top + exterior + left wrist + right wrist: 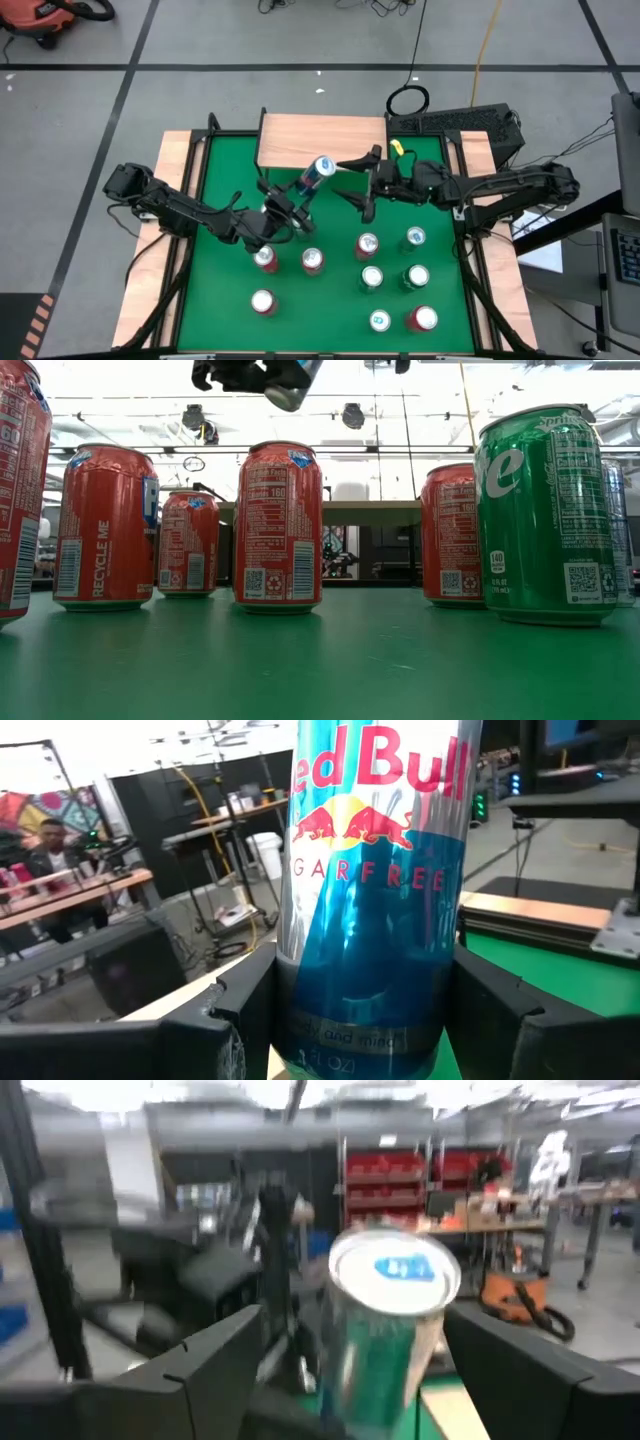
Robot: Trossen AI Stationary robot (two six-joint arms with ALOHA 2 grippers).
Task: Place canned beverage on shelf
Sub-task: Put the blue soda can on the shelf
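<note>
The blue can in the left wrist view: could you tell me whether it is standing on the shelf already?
No: the left gripper holds the blue can tilted in the air, short of the shelf.

L arm is reaching in from the table's left side, left gripper [285, 212] raised off the surface, fingers [250, 1010] clamping a can. R arm is stretching in from the right, right gripper [362, 185] spread wide, gripping nothing.

A blue-and-silver Red Bull can [316, 174] is held tilted above the green table, just near of the light wooden shelf [322, 139] at the far edge.
</note>
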